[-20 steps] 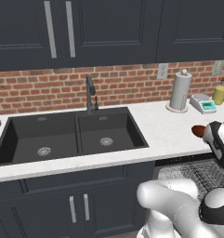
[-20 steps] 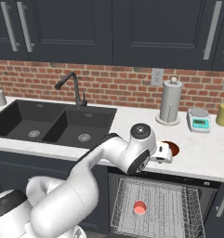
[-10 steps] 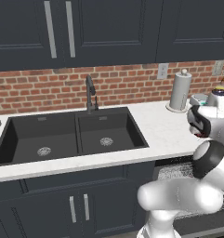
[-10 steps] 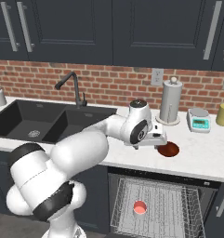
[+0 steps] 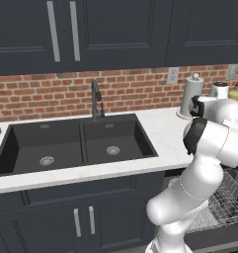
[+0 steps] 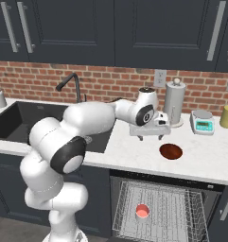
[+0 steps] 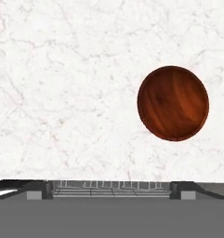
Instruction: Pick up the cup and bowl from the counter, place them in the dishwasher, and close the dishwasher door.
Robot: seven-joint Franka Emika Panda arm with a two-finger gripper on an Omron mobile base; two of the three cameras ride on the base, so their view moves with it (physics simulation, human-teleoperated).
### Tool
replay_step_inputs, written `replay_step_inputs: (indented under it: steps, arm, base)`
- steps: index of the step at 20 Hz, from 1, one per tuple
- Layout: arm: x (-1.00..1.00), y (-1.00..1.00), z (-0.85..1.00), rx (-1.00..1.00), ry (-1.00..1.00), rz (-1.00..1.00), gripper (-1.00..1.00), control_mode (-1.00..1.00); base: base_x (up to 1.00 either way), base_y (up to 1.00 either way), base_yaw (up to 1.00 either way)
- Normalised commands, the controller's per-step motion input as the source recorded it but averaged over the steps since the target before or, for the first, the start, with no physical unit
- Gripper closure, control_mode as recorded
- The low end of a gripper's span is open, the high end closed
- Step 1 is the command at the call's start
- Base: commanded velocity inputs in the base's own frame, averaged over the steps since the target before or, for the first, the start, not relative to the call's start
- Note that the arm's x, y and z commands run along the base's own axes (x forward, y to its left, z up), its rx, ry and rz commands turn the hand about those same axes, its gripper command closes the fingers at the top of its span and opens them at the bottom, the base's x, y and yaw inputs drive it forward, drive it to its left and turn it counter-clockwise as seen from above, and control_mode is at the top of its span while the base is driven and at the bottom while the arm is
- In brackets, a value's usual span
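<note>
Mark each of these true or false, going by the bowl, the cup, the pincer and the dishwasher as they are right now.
1. The bowl sits on the counter. True.
2. The cup is on the counter beside the bowl. False: it is down in the dishwasher rack.
3. The pincer is open and holds nothing. True.
4. The dishwasher door is closed. False: the wire rack is pulled out in the open.
5. The pincer is gripping the bowl. False: it hovers above the counter to the bowl's left, apart from it.
</note>
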Motion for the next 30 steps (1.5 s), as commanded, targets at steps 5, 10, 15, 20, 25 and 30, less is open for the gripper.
replay_step_inputs:
  steps: [5,10,15,20,25,30]
  arm:
    - [0.04,-0.18,0.0,0.12,0.0,0.0,-1.0,-1.0]
    - [0.0,-0.02,-0.16,0.04,0.0,0.0,-1.0,-1.0]
    - [0.0,0.0,-0.45,0.0,0.0,0.0,-1.0,-1.0]
    - [0.0,-0.01,-0.34,0.0,0.0,0.0,-1.0,-1.0]
    - [0.16,-0.1,-0.18,0.0,0.0,0.0,-1.0,-1.0]
    - [0.22,-0.1,-0.28,0.0,0.0,0.0,-1.0,-1.0]
  base:
    - [0.0,0.0,0.0]
    - [0.0,0.0,0.0]
    - [0.0,0.0,0.0]
    - [0.0,0.0,0.0]
    - [0.0,0.0,0.0]
    - [0.0,0.0,0.0]
